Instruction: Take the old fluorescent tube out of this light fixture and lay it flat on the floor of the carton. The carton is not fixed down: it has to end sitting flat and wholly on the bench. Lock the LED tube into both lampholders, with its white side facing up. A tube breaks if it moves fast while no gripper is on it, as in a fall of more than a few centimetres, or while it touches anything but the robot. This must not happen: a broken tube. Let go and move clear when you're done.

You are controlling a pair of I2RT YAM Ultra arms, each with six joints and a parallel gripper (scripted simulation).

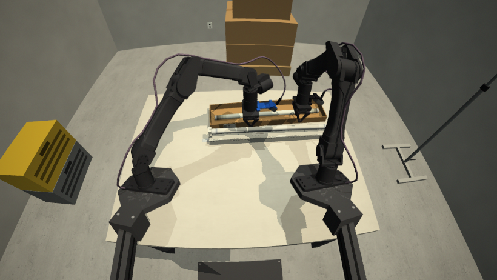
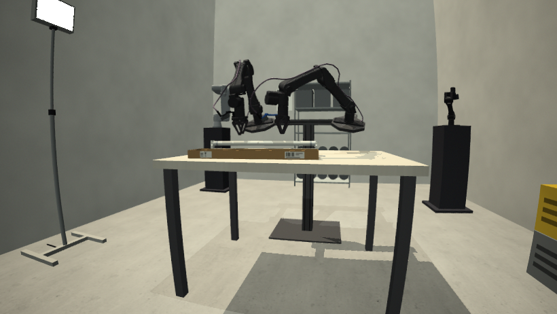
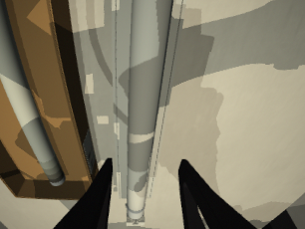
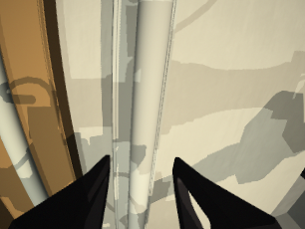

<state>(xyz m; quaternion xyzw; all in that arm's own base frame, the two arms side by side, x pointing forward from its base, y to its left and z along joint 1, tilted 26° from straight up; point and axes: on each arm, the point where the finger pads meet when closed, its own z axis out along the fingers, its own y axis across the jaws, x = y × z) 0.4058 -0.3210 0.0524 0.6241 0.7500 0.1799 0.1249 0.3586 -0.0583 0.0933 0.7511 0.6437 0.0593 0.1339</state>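
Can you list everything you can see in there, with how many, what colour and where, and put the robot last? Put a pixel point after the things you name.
table (image 1: 215, 208) (image 2: 373, 168): one, cream top, under both arms
carton (image 1: 225, 123) (image 2: 249, 154) (image 3: 65, 75) (image 4: 59, 90): one, brown, on the table beside the fixture
tube in the carton (image 1: 227, 116) (image 3: 30, 119) (image 4: 15, 134): one, whitish
light fixture (image 1: 243, 139): one, white, on the table
tube on the fixture (image 1: 236, 130) (image 2: 265, 143) (image 3: 142, 100) (image 4: 150, 75): one, whitish
stacked boxes (image 1: 260, 34): several, brown, on the floor behind the table
work light (image 2: 54, 15): one, grey stand, beside the table
crates (image 1: 38, 153) (image 2: 545, 234): two, yellow over grey, on the floor
pedestals (image 2: 450, 167) (image 2: 217, 155): two, black, background
shelf rack (image 2: 323, 109): one, grey, background
arms (image 1: 219, 70) (image 1: 340, 97) (image 2: 297, 79) (image 2: 249, 90): two, black, over the table
left gripper (image 1: 251, 124) (image 2: 282, 132) (image 3: 147, 164): one, black, open above the fixture's tube
right gripper (image 1: 300, 120) (image 2: 240, 133) (image 4: 142, 162): one, black, likewise
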